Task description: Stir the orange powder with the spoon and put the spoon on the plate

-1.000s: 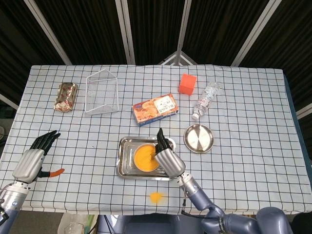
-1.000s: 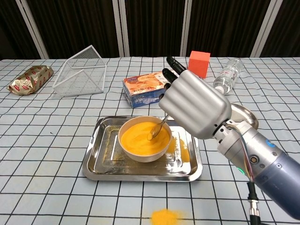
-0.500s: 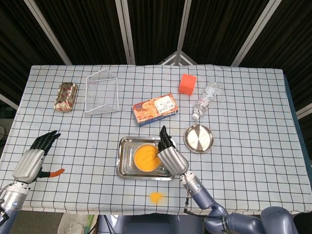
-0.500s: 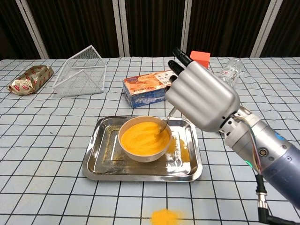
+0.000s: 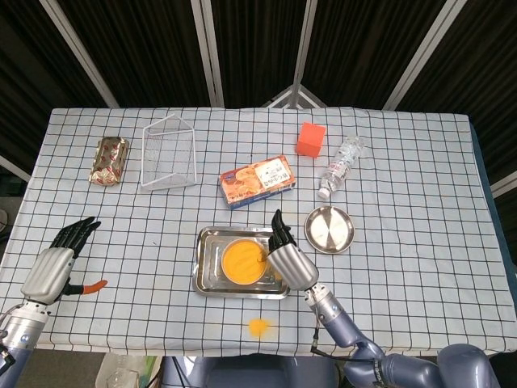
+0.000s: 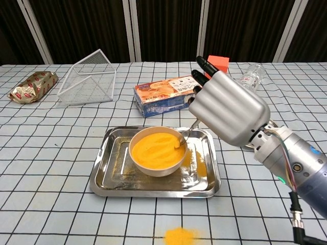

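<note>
A white bowl (image 6: 157, 152) full of orange powder (image 5: 241, 260) stands in a steel tray (image 6: 115, 178). A metal spoon (image 6: 186, 135) leans in at the bowl's right rim, its tip in the powder. My right hand (image 6: 228, 111) holds the spoon's handle just right of the bowl, its back to the chest camera, so the grip itself is hidden. In the head view this right hand (image 5: 289, 260) sits at the tray's right end. The round steel plate (image 5: 329, 229) lies empty to the right. My left hand (image 5: 56, 260) hovers open above the table's left edge.
Orange powder is spilled on the cloth (image 6: 180, 236) in front of the tray and inside the tray (image 6: 200, 165). Behind lie a snack box (image 6: 164, 95), a wire basket (image 6: 88, 77), an orange cube (image 5: 311, 138), a plastic bottle (image 5: 339, 167) and a foil packet (image 5: 109, 160).
My right hand has moved to the right with the spoon, dragging its tip from the bowl's middle to the right rim. The left hand has not moved.
</note>
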`<state>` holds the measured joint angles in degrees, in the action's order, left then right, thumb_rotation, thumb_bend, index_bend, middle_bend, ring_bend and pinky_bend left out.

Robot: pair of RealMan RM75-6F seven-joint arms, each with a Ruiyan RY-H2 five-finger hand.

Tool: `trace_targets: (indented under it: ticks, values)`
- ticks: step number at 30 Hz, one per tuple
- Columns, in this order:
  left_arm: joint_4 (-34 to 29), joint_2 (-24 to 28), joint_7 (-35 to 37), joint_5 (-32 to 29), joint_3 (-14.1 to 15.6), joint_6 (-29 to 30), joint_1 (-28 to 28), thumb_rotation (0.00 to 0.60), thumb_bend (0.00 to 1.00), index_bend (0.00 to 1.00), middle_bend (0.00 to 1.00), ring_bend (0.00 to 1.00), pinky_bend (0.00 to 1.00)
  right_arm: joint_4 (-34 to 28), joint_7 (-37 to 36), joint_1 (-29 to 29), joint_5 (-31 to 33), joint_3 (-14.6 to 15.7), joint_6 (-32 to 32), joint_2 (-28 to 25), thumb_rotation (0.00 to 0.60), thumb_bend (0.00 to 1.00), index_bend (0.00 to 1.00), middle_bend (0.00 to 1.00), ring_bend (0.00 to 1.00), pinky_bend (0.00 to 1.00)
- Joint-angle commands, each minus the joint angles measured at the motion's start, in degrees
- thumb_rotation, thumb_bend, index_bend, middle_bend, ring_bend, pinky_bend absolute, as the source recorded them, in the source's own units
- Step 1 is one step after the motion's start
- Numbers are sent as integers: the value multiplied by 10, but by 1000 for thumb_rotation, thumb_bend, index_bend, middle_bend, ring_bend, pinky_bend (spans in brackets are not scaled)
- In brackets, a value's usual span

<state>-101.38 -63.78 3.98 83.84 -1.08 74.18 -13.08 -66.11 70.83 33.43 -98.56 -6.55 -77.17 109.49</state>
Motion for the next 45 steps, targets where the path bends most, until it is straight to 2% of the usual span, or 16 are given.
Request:
trace_targets:
  ticks: [1, 12, 23, 45]
  values:
    - [0, 0, 0, 0, 0, 0, 0, 600, 0, 0, 0, 0, 20, 5, -4, -1, -2, 3, -1, 5, 600, 849, 927, 495, 209, 120]
    - [1, 0, 3, 2, 0, 1, 0, 600, 0, 0, 0, 0, 20, 24, -22, -2, -11, 15, -2, 35, 600, 849, 927, 496, 213, 137]
    - [0, 1, 5, 2, 0, 1, 0, 600, 0, 0, 0, 0, 20, 25, -31, -2, -17, 14, -5, 56, 600, 849, 927, 496, 213, 137]
    - [0, 1, 8, 0, -1, -1, 0, 600, 0, 0, 0, 0, 20, -16, -10, 16, -36, -13, -6, 23, 600, 849, 927, 496, 213, 137]
